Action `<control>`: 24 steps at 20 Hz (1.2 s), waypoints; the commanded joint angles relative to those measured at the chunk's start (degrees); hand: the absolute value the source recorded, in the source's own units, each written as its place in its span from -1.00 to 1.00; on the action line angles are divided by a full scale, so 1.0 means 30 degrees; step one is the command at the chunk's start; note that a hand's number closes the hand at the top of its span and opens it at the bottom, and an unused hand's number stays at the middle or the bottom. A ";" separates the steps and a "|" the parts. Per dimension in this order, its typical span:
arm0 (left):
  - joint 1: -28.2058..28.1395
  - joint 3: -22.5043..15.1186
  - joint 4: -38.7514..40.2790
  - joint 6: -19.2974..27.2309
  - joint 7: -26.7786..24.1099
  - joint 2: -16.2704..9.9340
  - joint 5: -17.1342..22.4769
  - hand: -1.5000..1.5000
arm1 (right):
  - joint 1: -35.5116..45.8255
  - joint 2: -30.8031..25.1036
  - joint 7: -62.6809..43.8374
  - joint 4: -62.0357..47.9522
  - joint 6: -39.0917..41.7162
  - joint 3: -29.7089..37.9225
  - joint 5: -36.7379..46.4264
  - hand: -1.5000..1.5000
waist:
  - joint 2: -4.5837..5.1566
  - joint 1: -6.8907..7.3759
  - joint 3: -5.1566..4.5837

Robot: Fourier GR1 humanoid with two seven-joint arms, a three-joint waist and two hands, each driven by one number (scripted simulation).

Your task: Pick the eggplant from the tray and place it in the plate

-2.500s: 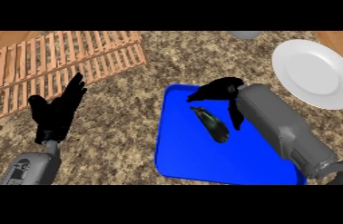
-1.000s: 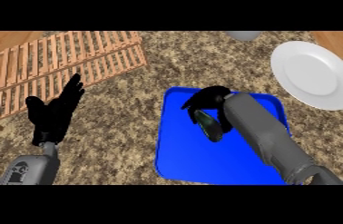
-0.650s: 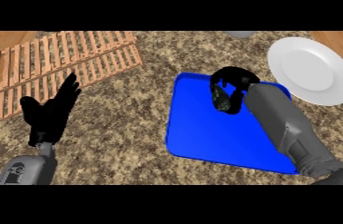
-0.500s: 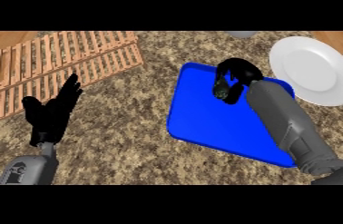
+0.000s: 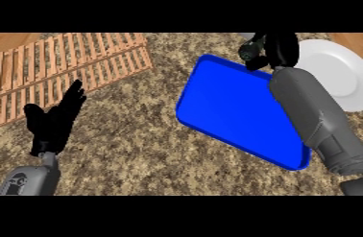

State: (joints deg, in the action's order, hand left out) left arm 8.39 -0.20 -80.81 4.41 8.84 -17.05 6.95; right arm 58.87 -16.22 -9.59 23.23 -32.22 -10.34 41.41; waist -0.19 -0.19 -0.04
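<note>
The right hand (image 5: 278, 48) has its fingers curled round the dark eggplant (image 5: 250, 53), held above the blue tray's (image 5: 234, 116) far edge, just beside the white plate (image 5: 339, 73) at the tabletop's (image 5: 135, 135) far right corner. The left hand (image 5: 53, 123) rests near the left edge, fingers straight and apart.

right robot hand (image 5: 278, 48) at the view's top right, fingers curled round a dark load | right forearm runs grey and thick from the lower right edge up to it | left robot hand (image 5: 55, 121) at the left, fingers straight and pointing up, resting | left forearm just showing at the bottom left corner
</note>
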 commanded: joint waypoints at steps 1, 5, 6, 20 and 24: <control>0.0210 0.0546 -0.0522 -0.0572 0.0585 -0.0569 0.0581 0.00 | 0.0791 -0.1333 -0.2590 0.0395 -0.2360 0.0470 0.0762 1.00 | -0.0033 0.0060 0.0002; 0.0135 0.0439 0.0501 -0.0443 -0.0268 0.0023 0.0158 0.00 | -0.1058 -0.1985 -0.2233 0.1501 -0.2570 0.1877 -0.0545 1.00 | 0.0026 -0.0070 0.0009; -0.1394 0.0365 -0.0441 -0.0901 -0.1044 -0.0014 0.0342 0.00 | -0.1420 -0.1807 -0.3231 0.1909 -0.3005 0.1675 -0.0155 1.00 | -0.0051 -0.0012 0.0003; 0.1020 -0.0046 -0.0033 -0.0390 0.0361 0.0800 -0.0727 0.00 | -0.2513 -0.6317 0.2825 -0.2466 -0.1928 0.6049 -0.2949 1.00 | 0.0322 0.0693 0.0056; 0.0819 0.0159 -0.0232 -0.0704 0.0058 0.0733 -0.0509 0.00 | -0.2624 -0.6670 0.3004 -0.3803 0.0106 0.5655 -0.2561 1.00 | 0.0349 0.0835 0.0056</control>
State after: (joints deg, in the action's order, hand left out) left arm 10.14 -0.10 -80.56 3.24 8.51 -14.40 4.94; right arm 50.01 -34.90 -1.36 16.24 -36.31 6.98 32.86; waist 0.69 1.67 0.12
